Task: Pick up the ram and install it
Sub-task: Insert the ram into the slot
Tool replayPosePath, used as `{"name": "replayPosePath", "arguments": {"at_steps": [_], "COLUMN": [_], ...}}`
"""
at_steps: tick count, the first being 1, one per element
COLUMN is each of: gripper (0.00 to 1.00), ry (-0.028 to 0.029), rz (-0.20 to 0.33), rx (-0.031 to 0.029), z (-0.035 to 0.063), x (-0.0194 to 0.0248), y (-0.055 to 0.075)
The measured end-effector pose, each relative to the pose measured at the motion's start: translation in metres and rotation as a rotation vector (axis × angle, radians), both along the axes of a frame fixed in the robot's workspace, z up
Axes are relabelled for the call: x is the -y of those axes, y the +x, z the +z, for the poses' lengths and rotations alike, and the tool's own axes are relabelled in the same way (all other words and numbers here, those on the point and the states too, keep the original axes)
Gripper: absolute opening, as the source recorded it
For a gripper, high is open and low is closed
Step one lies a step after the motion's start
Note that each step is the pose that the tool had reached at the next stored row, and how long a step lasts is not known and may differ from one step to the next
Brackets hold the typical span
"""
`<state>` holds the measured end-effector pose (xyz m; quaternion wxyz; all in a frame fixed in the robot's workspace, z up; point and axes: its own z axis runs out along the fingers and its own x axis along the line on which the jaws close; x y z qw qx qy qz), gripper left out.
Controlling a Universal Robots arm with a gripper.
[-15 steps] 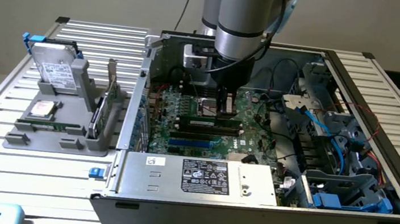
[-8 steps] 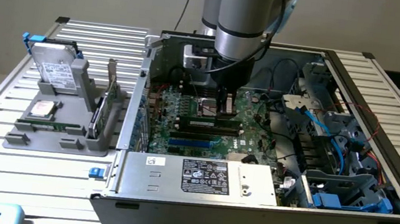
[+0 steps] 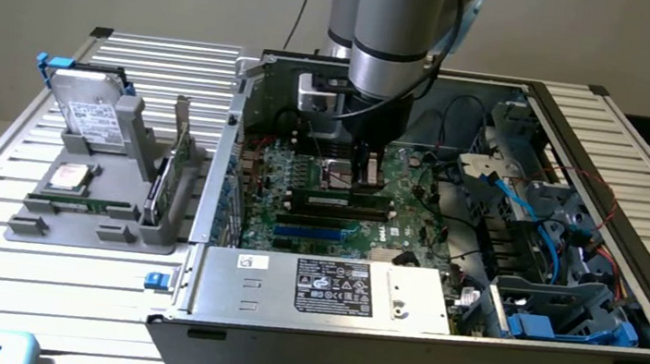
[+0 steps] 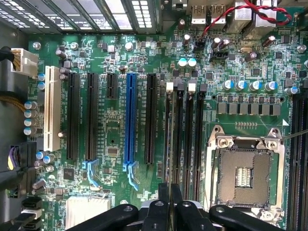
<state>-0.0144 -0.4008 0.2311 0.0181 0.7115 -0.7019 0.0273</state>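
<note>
At 6 o'clock in the exterior view, grey steel computer case (image 3: 282, 326) standing open on the slatted metal counter (image 3: 26, 294). Further in, long thin green circuit-board ram (image 3: 341, 204) running 9-to-3 over the black memory slots (image 4: 190, 139) of the green motherboard (image 4: 110, 130), seemingly at the mouth of one. Just at its 12 o'clock, black pincer (image 3: 362, 179) narrowed to a slim gap, clamped on the ram's upper edge. Step in hand, likely: seating. Calls for square alignment and an even, straight press.
</note>
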Motion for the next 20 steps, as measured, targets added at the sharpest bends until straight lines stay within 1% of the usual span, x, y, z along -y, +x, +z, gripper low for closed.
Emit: {"name": "replayPosePath", "arguments": {"at_steps": [10,16,20], "gripper": [0.13,0.13,0.13], "ry": [-0.0005,-0.0035,-0.0072], "rz": [0.000,0.001,0.005], "rx": [0.0000,-0.0001,0.0000], "z": [-0.0019,-0.0034,-0.0029], "x": [-0.0011,-0.0012,-0.0012], "y": [-0.0001,-0.0003,-0.0002]}}
